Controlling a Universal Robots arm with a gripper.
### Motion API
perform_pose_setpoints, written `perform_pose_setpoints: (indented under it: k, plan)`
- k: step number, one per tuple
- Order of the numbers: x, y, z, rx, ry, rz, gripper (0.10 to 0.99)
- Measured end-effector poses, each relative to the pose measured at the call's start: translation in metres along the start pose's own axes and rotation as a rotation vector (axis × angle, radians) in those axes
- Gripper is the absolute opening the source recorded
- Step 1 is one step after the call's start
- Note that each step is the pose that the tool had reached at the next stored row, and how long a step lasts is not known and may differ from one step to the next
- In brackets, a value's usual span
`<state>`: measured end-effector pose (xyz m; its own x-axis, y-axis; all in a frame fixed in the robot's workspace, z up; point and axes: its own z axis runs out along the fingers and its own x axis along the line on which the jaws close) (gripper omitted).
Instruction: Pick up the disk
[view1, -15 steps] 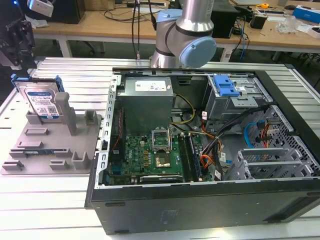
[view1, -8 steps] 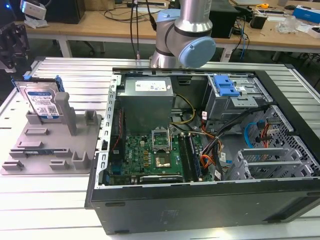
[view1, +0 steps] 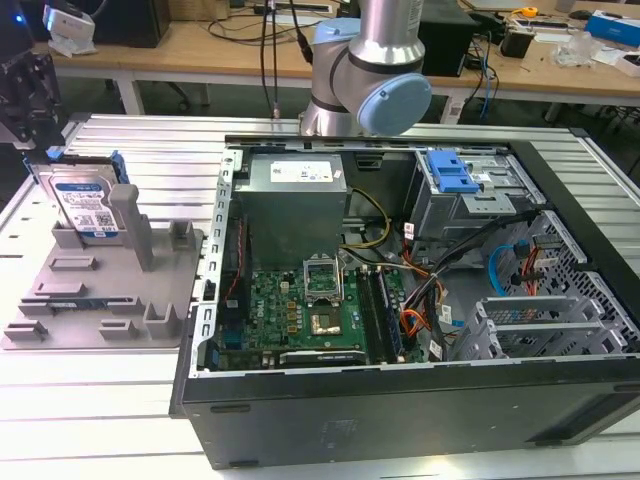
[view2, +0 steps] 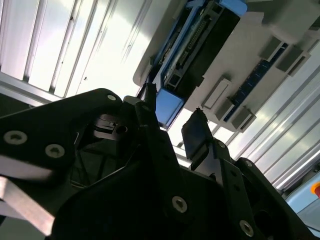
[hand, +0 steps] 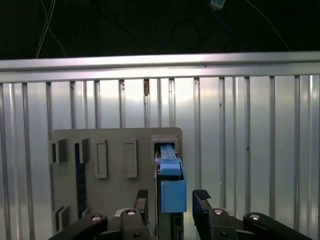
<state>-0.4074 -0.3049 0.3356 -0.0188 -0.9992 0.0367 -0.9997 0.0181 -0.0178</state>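
Gripper (hand: 171, 199), jaws apart, astride the blue-railed disk (hand: 170, 167) in the grey tray (hand: 115, 200), just clear of both sides

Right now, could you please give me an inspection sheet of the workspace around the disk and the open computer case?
Surface: ribbed aluminium table carrying a grey fixture tray and an open black computer case.
Job's things: disk stands on edge in the tray, beside a grey post; not lifted.
Clutter: a memory module in a tray slot; loose items on the benches behind.
Grippers: gripper open, its fingers either side of the disk's blue rail in both wrist views, with gaps showing on both sides.
Cables: coloured wire bundles inside the case; black cables hang behind the robot arm.
Surroundings: wooden benches with equipment behind the table.
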Motion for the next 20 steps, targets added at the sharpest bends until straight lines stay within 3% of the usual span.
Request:
perform_pose_setpoints:
  k: [20]
  plan:
    - [-0.0014,0.0005,0.0217,0.003,-0.0001,-0.036,0.482]
